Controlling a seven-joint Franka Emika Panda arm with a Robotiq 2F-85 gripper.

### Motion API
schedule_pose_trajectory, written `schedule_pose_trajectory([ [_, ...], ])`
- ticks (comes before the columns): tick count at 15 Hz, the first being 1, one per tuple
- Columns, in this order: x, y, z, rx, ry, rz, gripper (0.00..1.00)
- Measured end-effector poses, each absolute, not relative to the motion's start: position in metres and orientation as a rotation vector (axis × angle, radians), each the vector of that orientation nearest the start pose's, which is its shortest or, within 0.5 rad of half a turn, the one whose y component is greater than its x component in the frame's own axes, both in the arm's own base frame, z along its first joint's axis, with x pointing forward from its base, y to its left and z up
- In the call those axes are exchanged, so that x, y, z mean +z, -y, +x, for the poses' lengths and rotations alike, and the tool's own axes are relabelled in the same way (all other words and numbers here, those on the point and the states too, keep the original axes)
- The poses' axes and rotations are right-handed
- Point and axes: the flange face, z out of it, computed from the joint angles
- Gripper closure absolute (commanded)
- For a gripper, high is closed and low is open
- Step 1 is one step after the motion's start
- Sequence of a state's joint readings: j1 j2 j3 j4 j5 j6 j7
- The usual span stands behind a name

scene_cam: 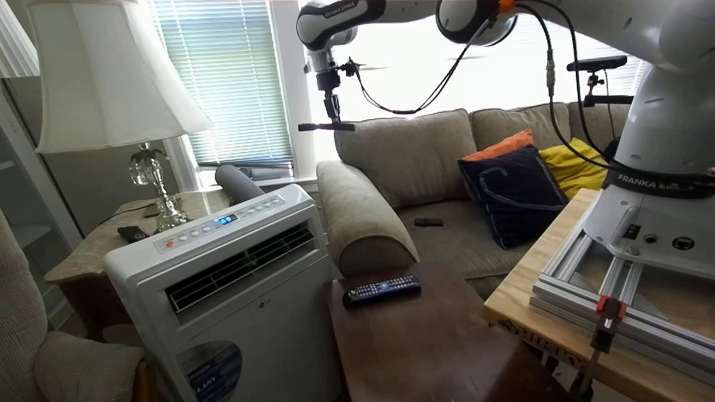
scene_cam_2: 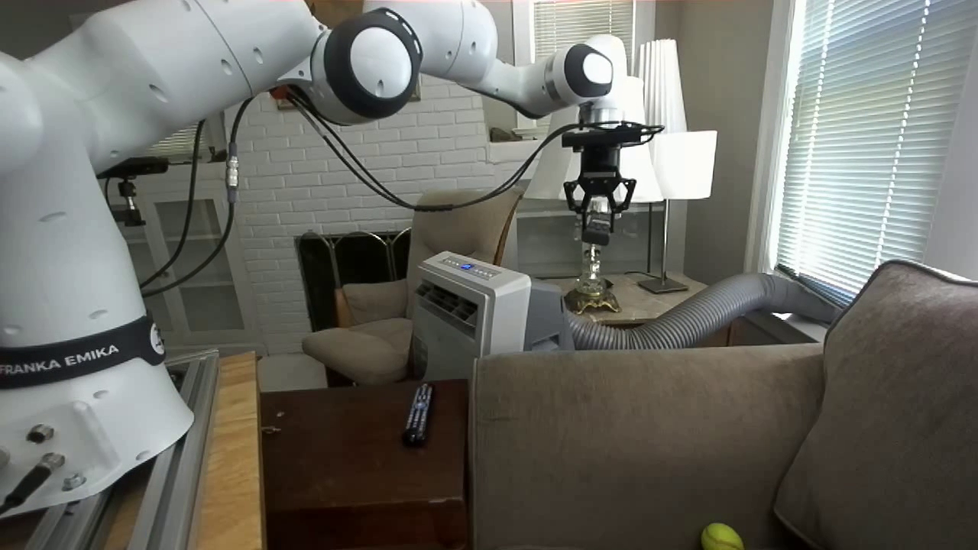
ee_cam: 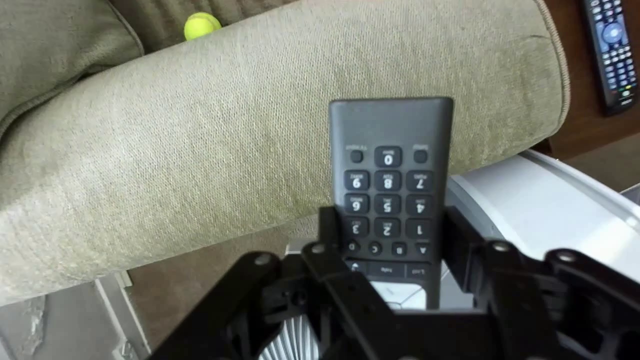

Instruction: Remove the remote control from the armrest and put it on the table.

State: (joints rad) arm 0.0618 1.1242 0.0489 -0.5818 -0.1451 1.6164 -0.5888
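The beige armrest [ee_cam: 275,135] lies just beside the dark wooden surface [scene_cam: 435,335]. The tool [ee_cam: 392,230] pinches the black remote control [ee_cam: 389,192] by its long sides, in mid-air, clear of both. It seems light and stiff, perhaps slippery; gripping its sides near mid-length should balance best.

Daylight burned the far window [scene_cam: 402,84] to almost blank white in an exterior view, with the near table [scene_cam: 413,340] dim but faintly shiny, while in the wrist view the armrest [ee_cam: 225,150] paled into glare toward the left and the near gripper [ee_cam: 391,222] looked blurred.
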Motion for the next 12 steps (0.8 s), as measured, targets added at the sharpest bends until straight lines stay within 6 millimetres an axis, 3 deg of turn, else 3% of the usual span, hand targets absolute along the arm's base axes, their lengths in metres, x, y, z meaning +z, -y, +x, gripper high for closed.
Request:
schedule_pose_trajectory([
  [3, 0.257, -0.093, 0.792, 0.135, 1.201, -2.992, 0.72],
  [6, 0.197, -0.143, 0.782, 0.128, 1.356, -2.922, 0.72],
  [8, 0.172, -0.168, 0.774, 0.112, 1.465, -2.873, 0.72],
  [10, 0.169, -0.182, 0.772, 0.045, 1.535, -2.851, 0.72],
  [12, 0.193, -0.183, 0.775, -0.01, 1.6, -2.831, 0.72],
])
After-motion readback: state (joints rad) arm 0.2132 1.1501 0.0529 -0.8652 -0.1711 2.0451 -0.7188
